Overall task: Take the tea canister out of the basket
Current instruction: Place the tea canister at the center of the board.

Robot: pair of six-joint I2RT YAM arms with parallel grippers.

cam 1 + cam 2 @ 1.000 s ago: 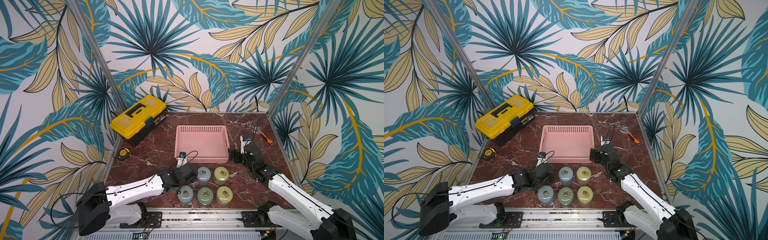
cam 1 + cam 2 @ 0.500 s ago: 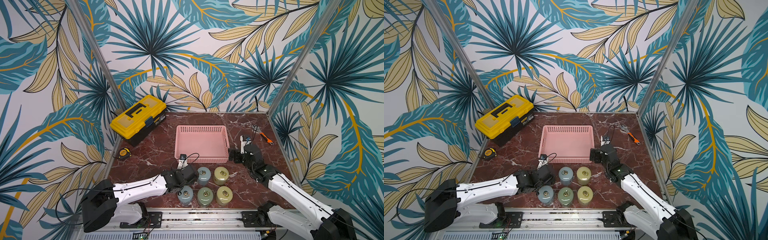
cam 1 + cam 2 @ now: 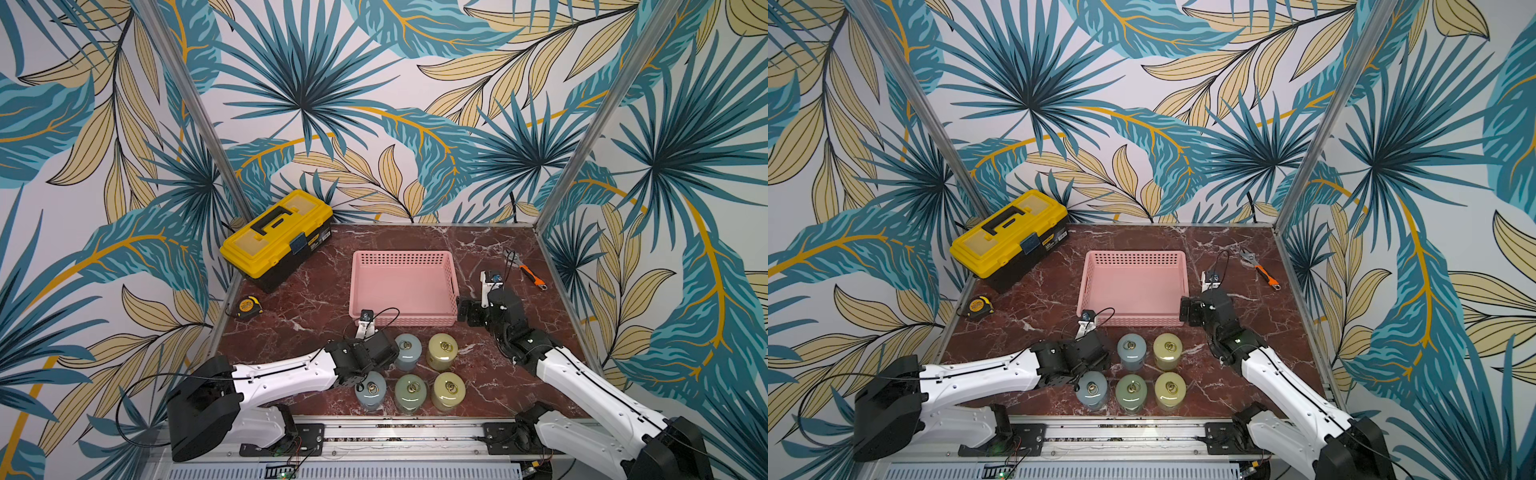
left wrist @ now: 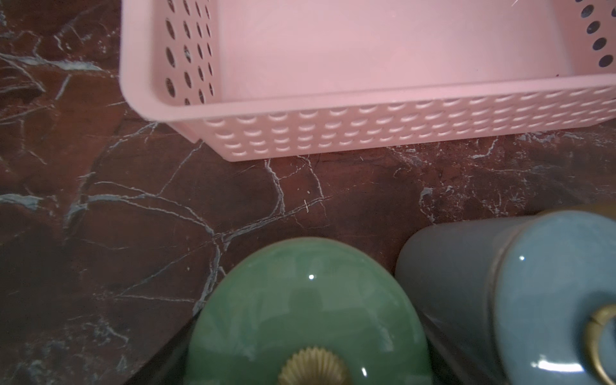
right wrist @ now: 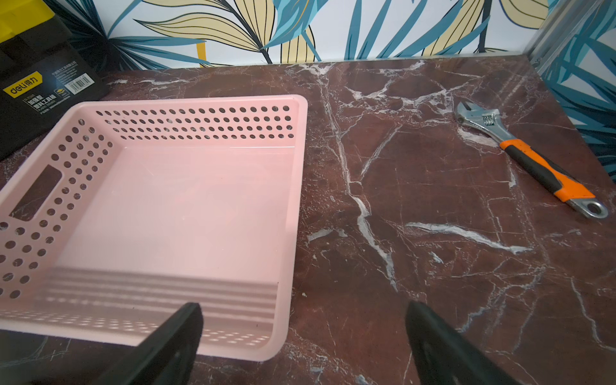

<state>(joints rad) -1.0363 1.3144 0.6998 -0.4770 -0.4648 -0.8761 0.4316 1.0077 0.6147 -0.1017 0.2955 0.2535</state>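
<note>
The pink basket (image 3: 401, 320) stands empty in the middle of the table in both top views. A green tea canister (image 4: 300, 306) with a brass knob stands on the table just in front of the basket, and my left gripper (image 3: 380, 351) is shut on it, a dark finger (image 4: 160, 360) on either side. In the top views the gripper hides it. A blue canister (image 4: 533, 283) stands right beside it. My right gripper (image 5: 303, 310) is open and low at the basket's near right corner (image 5: 283, 333), nothing between its fingers.
Other canisters stand in two rows before the basket: blue (image 3: 408, 351), yellow (image 3: 442, 351), grey-blue (image 3: 371, 390), green (image 3: 410, 392), yellow (image 3: 448, 390). A yellow toolbox (image 3: 276, 232) stands back left, a tape measure (image 3: 247, 305) at left, a wrench (image 3: 525, 270) at right.
My left arm has shifted a little to the right and towards the front, bringing its gripper up beside the blue canister. The right arm has not moved.
</note>
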